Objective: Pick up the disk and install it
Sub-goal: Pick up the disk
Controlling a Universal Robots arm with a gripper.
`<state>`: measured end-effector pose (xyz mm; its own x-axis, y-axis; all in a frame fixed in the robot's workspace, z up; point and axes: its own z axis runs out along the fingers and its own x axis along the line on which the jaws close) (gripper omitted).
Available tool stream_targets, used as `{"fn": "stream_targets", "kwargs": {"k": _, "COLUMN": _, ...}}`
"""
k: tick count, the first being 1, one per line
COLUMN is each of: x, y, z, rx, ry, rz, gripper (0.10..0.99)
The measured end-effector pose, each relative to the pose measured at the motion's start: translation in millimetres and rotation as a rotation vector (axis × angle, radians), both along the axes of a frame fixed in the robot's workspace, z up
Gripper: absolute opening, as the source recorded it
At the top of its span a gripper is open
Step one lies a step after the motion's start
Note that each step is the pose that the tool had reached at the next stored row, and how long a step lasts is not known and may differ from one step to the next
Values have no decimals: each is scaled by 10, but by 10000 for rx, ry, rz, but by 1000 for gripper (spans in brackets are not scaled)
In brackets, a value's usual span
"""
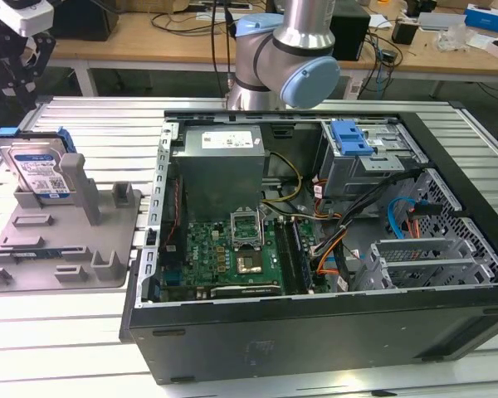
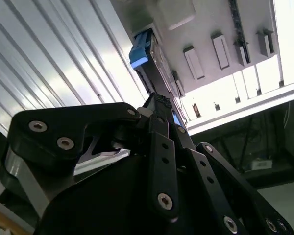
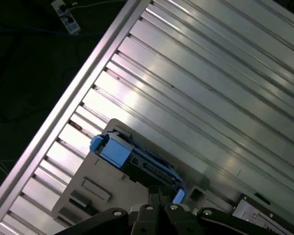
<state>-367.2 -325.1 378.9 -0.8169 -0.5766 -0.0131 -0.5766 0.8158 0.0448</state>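
Disk, upright in the grey holder beside the open computer case, with the gripper close above its blue-framed edge; claw closed and empty.

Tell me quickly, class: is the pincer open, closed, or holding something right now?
Pincer: closed and empty; it is near the hard drive, which stands in the grey holder.

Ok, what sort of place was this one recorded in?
Probably a robotics lab or electronics workshop: a robot arm rises behind an open computer case on a slotted metal table, with a wooden workbench strewn with cables beyond.
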Motion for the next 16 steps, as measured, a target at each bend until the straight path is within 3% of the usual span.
{"fn": "stream_targets", "kwargs": {"k": 10, "x": 0, "y": 0, "z": -1, "rx": 0, "ry": 0, "rz": 2372, "gripper": 114}}
{"fn": "stream_targets", "kwargs": {"k": 15, "x": 0, "y": 0, "z": -1, "rx": 0, "ry": 0, "rz": 3533, "gripper": 416}}
{"fn": "stream_targets", "kwargs": {"k": 16, "x": 0, "y": 0, "z": -1, "rx": 0, "ry": 1, "rz": 3892, "gripper": 416}}
